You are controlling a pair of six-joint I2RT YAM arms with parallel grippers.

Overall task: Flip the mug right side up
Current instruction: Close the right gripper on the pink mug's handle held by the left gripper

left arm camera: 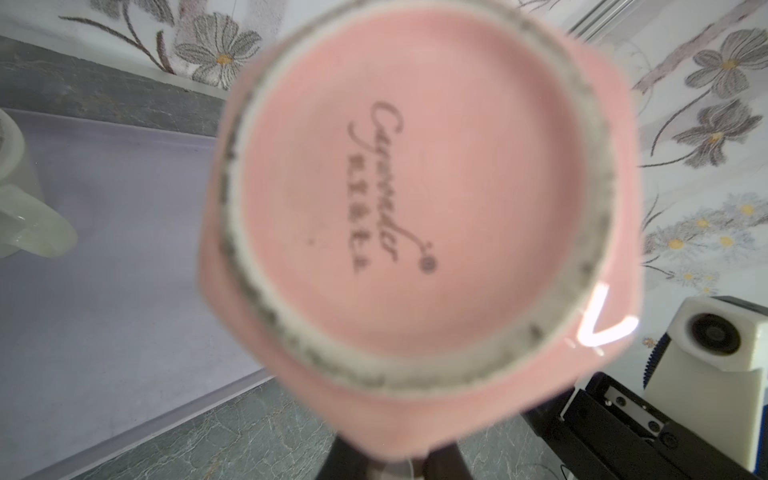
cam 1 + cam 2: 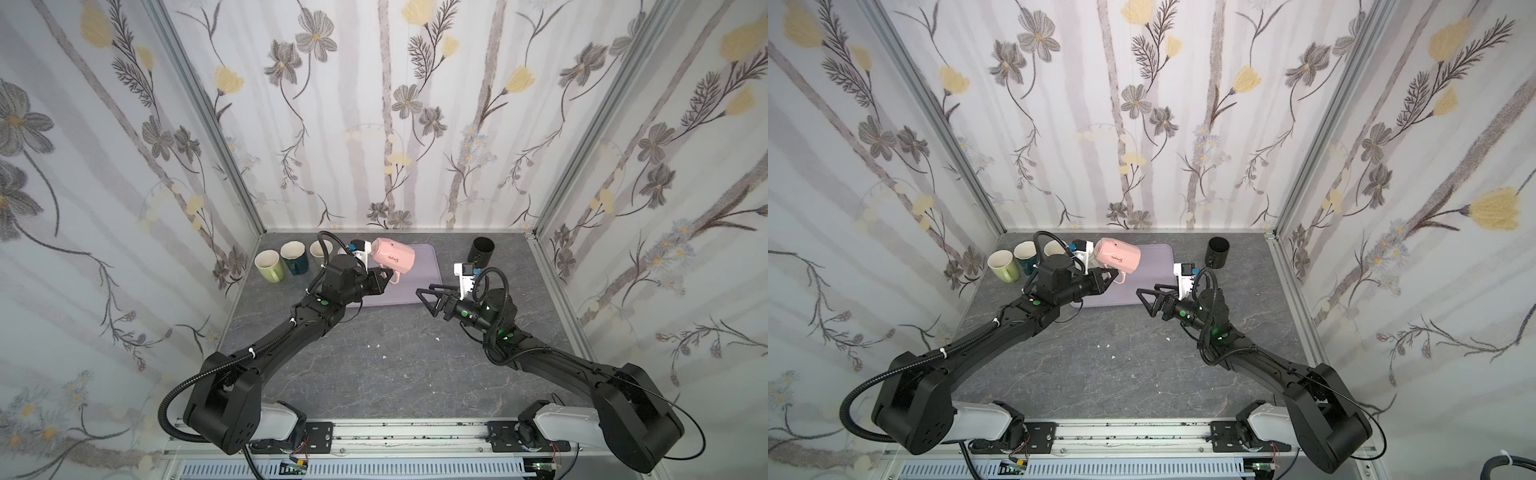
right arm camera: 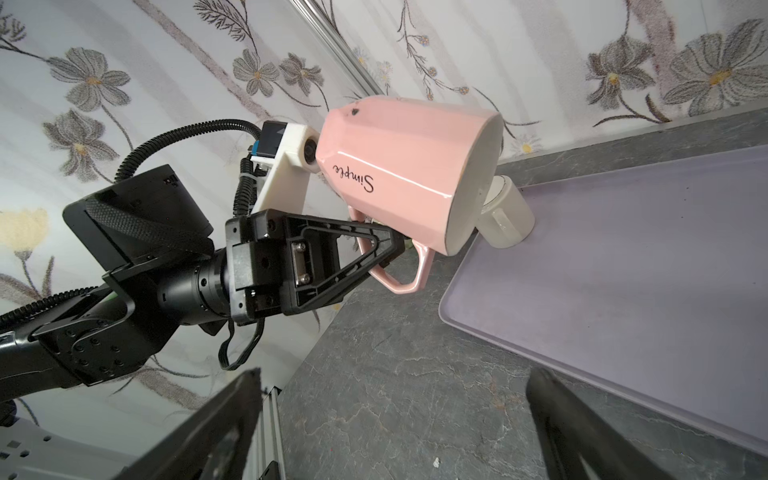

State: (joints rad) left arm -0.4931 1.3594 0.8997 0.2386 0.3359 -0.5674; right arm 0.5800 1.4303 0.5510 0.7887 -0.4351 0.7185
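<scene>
Grey marbled tabletop (image 2: 374, 374) spreads out ahead of the arm bases. Farther in, the right end effector (image 2: 424, 289) hovers by the near right corner of the lavender tray (image 2: 424, 270), its fingers spread apart and holding nothing. Left of it, the left end effector (image 3: 397, 247) is clamped on the handle of the pink mug (image 2: 392, 257). The mug hangs in the air over the tray's left part, tipped on its side: handle down, mouth facing right, base toward the left wrist camera. A cream mug (image 3: 509, 220) sits on the tray just behind it. At the back left stand a pale green mug (image 2: 269, 266), a dark teal mug (image 2: 294, 257) and a white mug (image 2: 321, 250), mouths up. A black cup (image 2: 482, 251) stands at the back right.
</scene>
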